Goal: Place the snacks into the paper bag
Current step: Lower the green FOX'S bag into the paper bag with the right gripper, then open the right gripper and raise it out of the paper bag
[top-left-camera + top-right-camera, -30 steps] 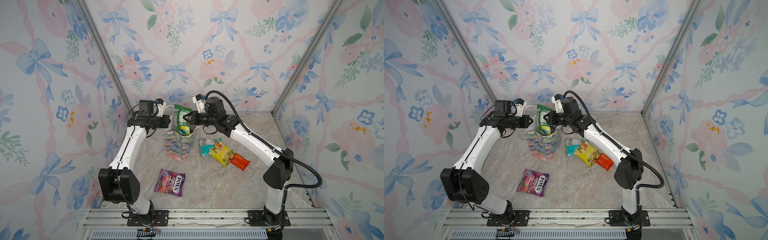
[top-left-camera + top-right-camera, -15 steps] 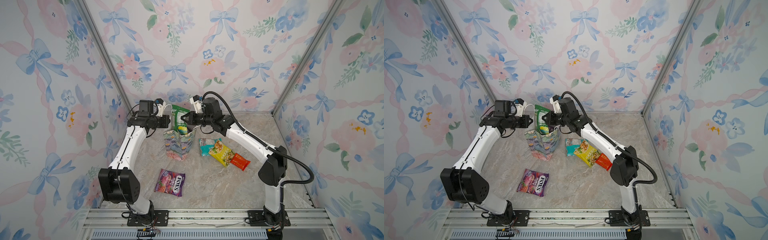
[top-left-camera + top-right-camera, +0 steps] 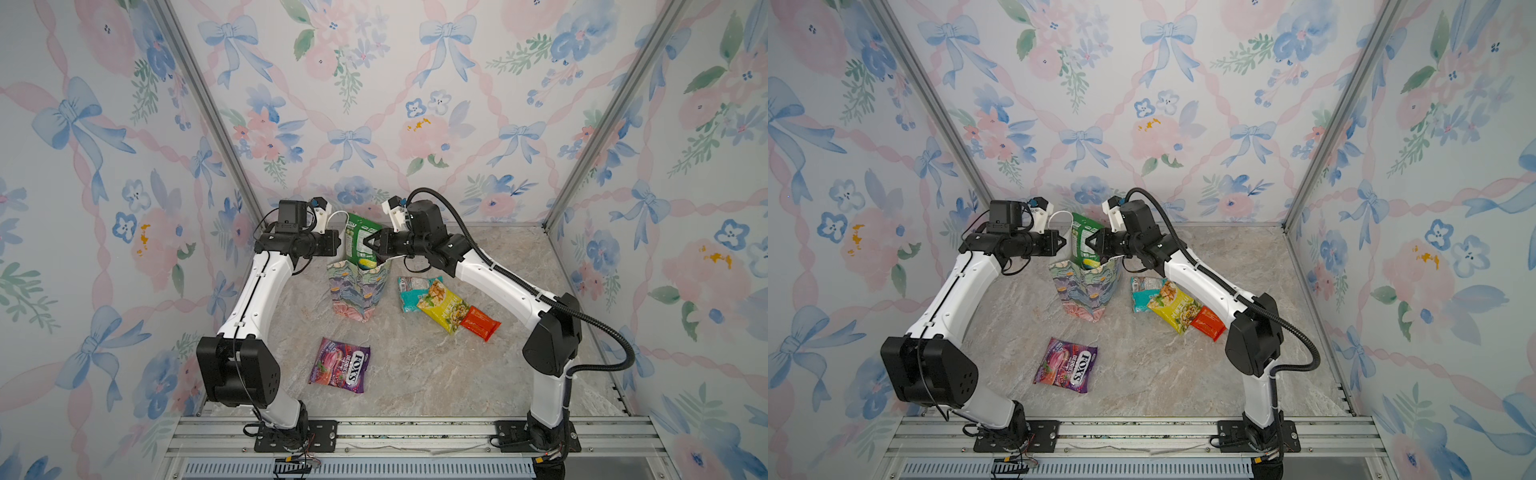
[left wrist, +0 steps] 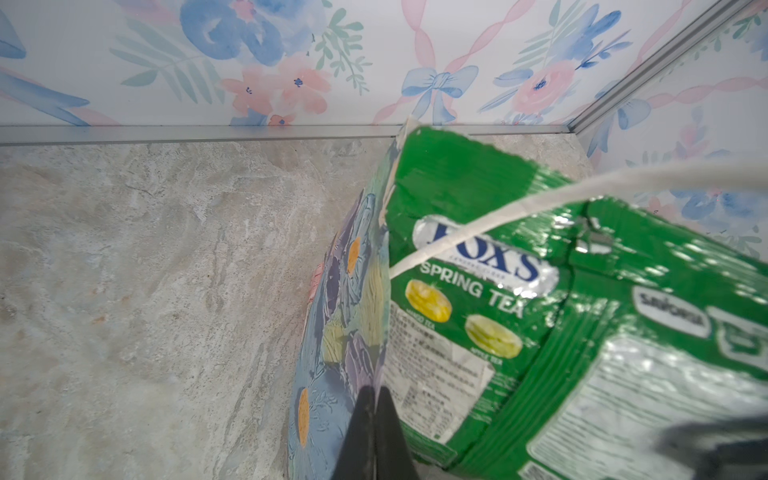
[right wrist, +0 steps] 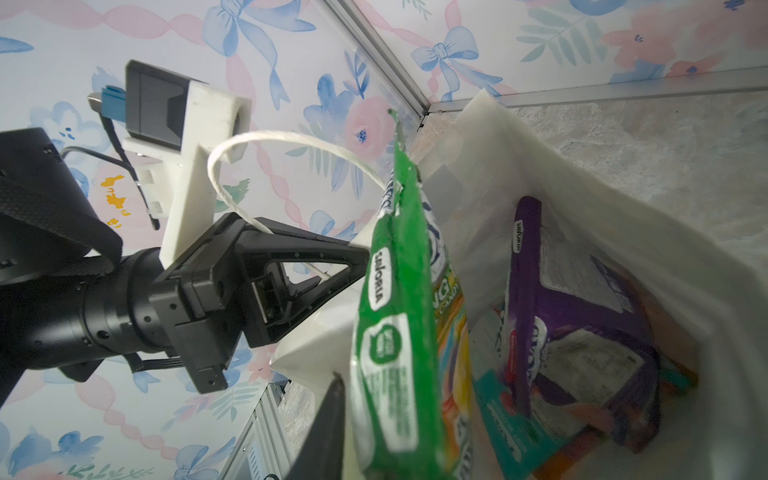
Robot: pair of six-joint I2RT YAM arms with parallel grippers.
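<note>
FOX'S SPRING TEA packet (image 4: pixel 457 187) in paper bag (image 4: pixel 340 332); right end effector (image 3: pixel 371 249) unclenched, left end effector (image 4: pixel 374 399) tight on rim.

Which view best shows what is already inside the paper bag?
The right wrist view: it looks into the paper bag, showing a purple packet and a teal packet beside the green packet. Both top views show only its printed outside; the left wrist view, its outer wall.

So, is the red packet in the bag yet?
No, in a top view the red packet lies flat on the table, off to the right of the bag.
</note>
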